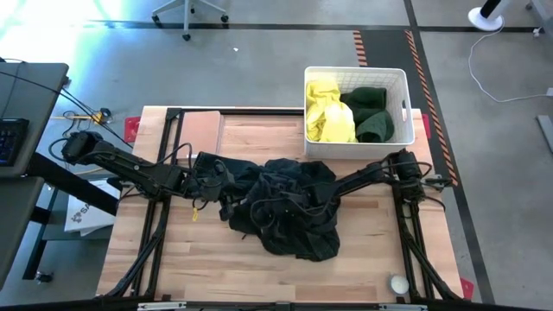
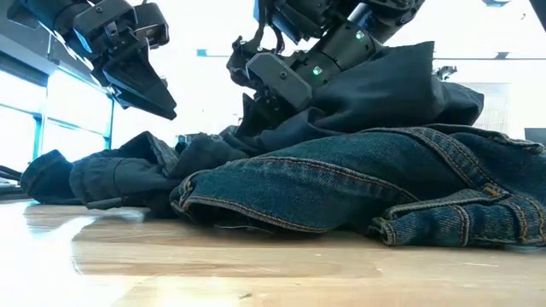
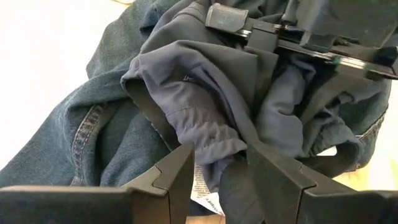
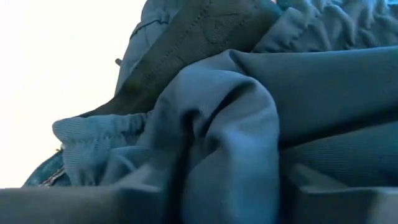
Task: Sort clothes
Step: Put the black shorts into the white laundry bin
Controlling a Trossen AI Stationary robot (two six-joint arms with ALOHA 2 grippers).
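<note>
Progress is partial, judged from the high view: two garments are already lodged in the white basket [image 1: 401, 82] at the far right of the table [image 1: 251, 130], a neon yellow garment [image 1: 328, 112] on its left side and a dark green garment [image 1: 371, 111] on its right. Left to be sorted is the dark heap [image 1: 289, 207] in the middle of the table, close to the basket; at table height a pair of blue jeans [image 2: 358, 192] is seen at its near edge, with dark grey fabric [image 2: 401, 85] piled on top. Neither a maroon nor a pale pink piece can be made out. A small white ball [image 1: 398, 283] is seen at the near right corner.

Both arms are brought in on the heap. The left gripper [image 3: 219, 163] is held at the heap's left edge, its fingers parted and empty above the grey cloth. The right gripper [image 1: 302, 200] is buried in the heap's top, with fabric bunched against its camera, and its fingers are partly open; whether they are closing cannot be told. The bulk of the sorting is judged to be ahead.
</note>
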